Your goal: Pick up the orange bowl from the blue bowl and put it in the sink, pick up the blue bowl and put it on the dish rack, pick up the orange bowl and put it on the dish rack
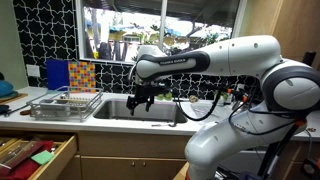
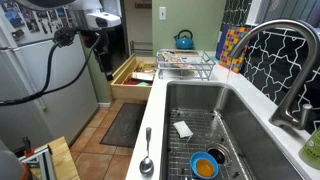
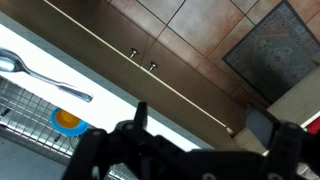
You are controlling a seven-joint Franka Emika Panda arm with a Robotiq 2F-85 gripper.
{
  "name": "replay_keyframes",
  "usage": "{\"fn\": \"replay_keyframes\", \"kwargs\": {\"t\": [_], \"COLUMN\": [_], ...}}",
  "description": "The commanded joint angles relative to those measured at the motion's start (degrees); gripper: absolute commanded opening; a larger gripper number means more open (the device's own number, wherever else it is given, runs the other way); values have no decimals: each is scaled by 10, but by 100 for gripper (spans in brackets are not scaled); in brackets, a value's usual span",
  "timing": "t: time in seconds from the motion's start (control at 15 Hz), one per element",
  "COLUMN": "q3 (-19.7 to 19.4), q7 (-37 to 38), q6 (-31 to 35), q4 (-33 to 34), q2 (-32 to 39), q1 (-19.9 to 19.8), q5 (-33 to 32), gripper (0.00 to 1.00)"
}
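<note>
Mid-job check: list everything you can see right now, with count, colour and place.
blue bowl: one, blue, on the sink's wire grid
orange bowl: one, orange, nested in the blue bowl
sink: one, steel, set in the white counter
dish rack: one, silver wire, on the counter past the sink
spoon: one, metal, on the counter beside the sink
faucet: one, metal, at the sink's edge
kettle: one, blue, behind the rack
drawer: one, wooden, pulled open
rug: one, dark, on the floor
gripper: one, black, open, empty
</note>
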Motion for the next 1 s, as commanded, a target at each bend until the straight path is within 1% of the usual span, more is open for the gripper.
{"fn": "replay_keyframes", "kwargs": {"t": [0.0,0.2,0.27,0.4,0.6,0.8,0.87,0.93], "q3": [-1,-1,3,5,-5,-19,-29,-36], "q7": [0,0,10,51,102,152,166,181], "q6": [-2,-2,9,59,174,240,258,263], "q4": [1,1,8,23,24,50,61,74], "q2": [0,0,16,72,149,250,284,309], "q1": [0,0,-12,-55,-118,-171,-184,-188], "q5": [-1,-1,-11,-43,-89,-127,-136,-139], "gripper": [100,100,100,100,100,100,100,100]}}
